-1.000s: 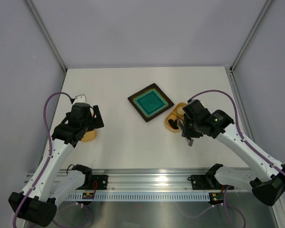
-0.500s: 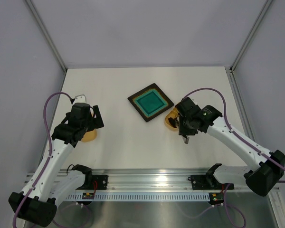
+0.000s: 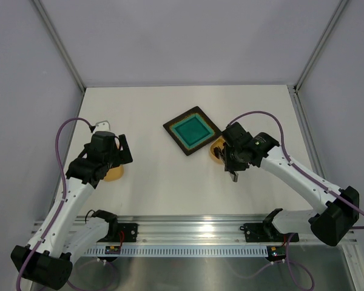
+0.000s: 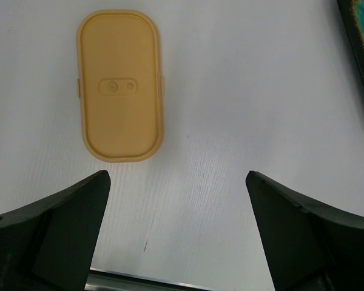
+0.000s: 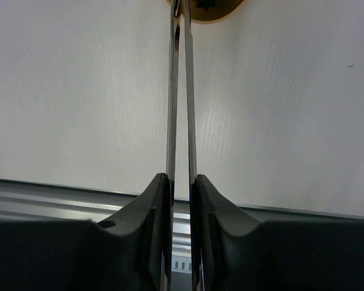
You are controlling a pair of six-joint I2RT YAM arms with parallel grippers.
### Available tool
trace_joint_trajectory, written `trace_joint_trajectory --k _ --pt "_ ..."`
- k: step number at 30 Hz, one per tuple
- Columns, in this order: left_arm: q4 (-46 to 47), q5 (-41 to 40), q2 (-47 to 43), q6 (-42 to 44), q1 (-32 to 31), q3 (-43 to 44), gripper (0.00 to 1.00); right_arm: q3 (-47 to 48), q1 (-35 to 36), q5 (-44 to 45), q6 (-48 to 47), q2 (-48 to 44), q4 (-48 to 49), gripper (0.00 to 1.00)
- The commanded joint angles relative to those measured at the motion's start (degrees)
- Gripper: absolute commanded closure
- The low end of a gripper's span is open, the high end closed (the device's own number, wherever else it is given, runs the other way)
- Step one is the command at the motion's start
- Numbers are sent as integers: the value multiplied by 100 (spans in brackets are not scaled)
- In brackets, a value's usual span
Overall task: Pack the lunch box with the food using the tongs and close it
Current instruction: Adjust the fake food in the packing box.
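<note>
My right gripper (image 5: 181, 182) is shut on the silver tongs (image 5: 171, 91), squeezing the two slim arms almost together. Their tips reach the rim of the yellow-orange lunch box (image 5: 221, 11) at the top of the right wrist view, where a dark piece of food (image 5: 204, 4) shows. From above, the right gripper (image 3: 232, 159) covers much of the lunch box (image 3: 216, 152), and the tongs' rear end (image 3: 234, 177) sticks out towards me. My left gripper (image 4: 176, 200) is open and empty, hovering near the matching lid (image 4: 119, 85), which lies flat on the table.
A square teal plate (image 3: 192, 130) with a dark rim lies just left of and behind the lunch box; its edge (image 4: 361, 48) shows in the left wrist view. The lid (image 3: 113, 174) sits partly under the left arm. A metal rail (image 3: 188, 233) runs along the near table edge.
My right arm has swung left and slightly forward over the lunch box, carrying the tongs. The left arm and the lid have not moved.
</note>
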Motion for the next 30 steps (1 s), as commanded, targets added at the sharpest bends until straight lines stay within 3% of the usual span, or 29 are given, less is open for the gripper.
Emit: trace_joint_trajectory --k 1,5,12,21,30 --pt "229 14 -41 -30 -1 27 1 137 79 -716 -333 33 377 91" --pt "212 -13 -50 -30 -1 45 1 268 88 -866 -413 -98 466 91" --pt "194 -22 -58 -30 -1 45 1 480 88 38 -334 -204 317 90" --pt "150 -65 -138 -12 -10 10 1 445 88 522 -140 68 290 91" --pt "115 -92 -190 -21 -1 1 1 225 88 234 -210 376 431 91"
